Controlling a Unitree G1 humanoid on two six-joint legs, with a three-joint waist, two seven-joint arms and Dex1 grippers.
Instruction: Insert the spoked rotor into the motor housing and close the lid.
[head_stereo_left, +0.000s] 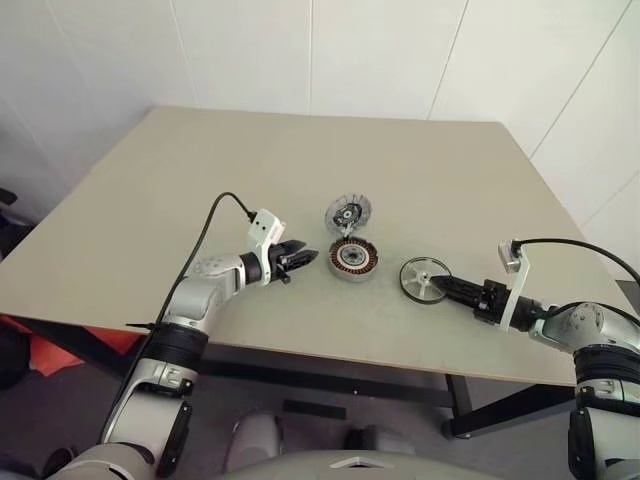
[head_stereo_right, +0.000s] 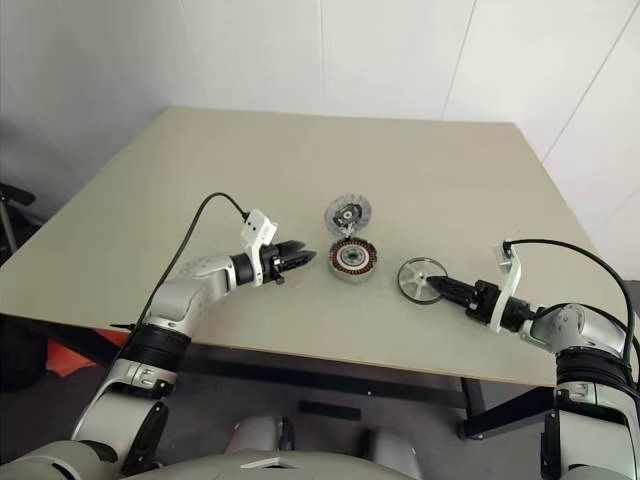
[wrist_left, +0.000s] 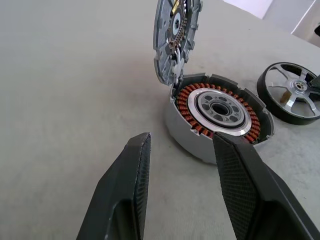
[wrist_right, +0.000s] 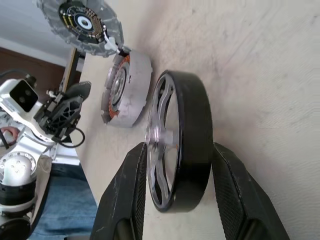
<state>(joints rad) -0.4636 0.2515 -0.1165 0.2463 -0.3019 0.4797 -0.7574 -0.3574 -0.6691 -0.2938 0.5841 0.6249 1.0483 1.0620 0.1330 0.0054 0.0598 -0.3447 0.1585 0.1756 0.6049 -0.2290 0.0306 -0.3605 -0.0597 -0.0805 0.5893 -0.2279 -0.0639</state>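
Right jaws (wrist_right: 176, 200): spread, one finger (wrist_right: 125, 200) on either side of the spoked rotor's dark rim; whether the pads press it or merely flank it I cannot tell. Spoked rotor (head_stereo_left: 424, 277): silver spokes and hub, tilted on the bench, on the right-hand side of the other two parts and near the front edge. Left jaws (head_stereo_left: 303, 259): spread, nothing between them, held just above the bench and pointed at the motor housing from its left, tips close to its wall but apart from it. Motor housing (head_stereo_left: 353, 259): short grey cylinder, open side up, ring of copper windings around a dark centre, standing near the middle of the bench, between my two jaws. Lid (head_stereo_left: 347, 215): ribbed grey disc, tilted up on edge just behind the housing, its lower rim touching the housing's far rim, inner face with dark centre showing. Bench (head_stereo_left: 200, 180): plain beige top.
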